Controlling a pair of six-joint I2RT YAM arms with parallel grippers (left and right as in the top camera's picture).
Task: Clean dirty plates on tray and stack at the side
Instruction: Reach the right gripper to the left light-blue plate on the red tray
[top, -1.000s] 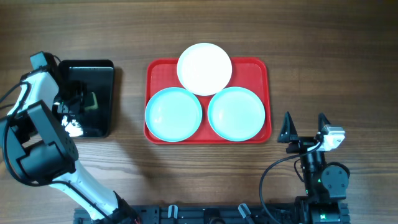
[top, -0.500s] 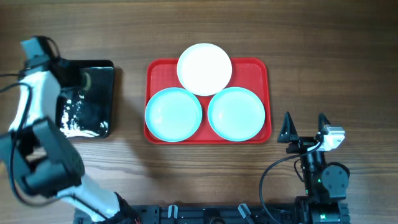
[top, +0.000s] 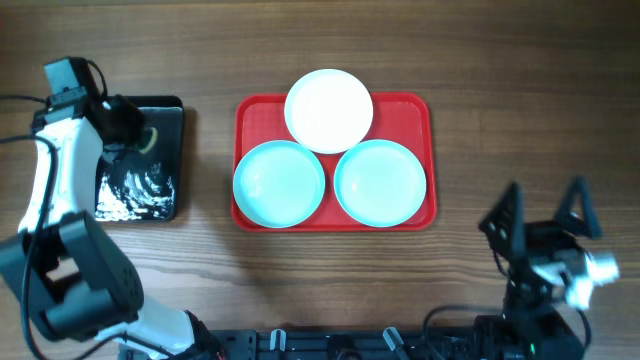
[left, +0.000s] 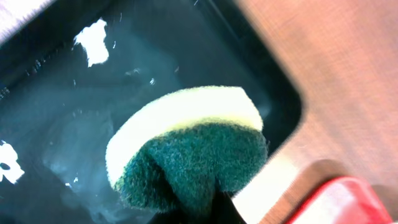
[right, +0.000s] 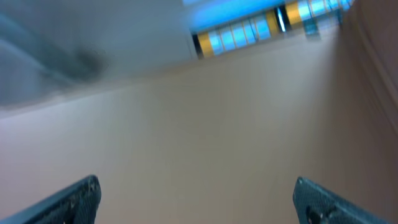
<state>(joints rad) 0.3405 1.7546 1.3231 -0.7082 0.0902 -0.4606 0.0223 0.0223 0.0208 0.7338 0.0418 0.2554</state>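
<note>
The red tray (top: 246, 108) lies mid-table and holds three plates: a white plate (top: 329, 110) at the back, a turquoise plate (top: 279, 183) front left and a turquoise plate (top: 380, 182) front right. My left gripper (top: 140, 138) is over the black tray (top: 168, 108) and is shut on a yellow-and-green sponge (left: 186, 146), held just above the wet black tray (left: 74, 112). A corner of the red tray (left: 348, 205) shows in the left wrist view. My right gripper (top: 540, 220) is open and empty at the front right, pointing upward away from the table (right: 196, 199).
The glossy black tray holds water with white glints of light on it. Bare wooden table surrounds both trays, with room to the right of the red tray (top: 520, 110).
My left gripper has lifted the sponge from the black tray and shifted toward its back. My right arm has risen and moved right, its fingers now larger in view.
</note>
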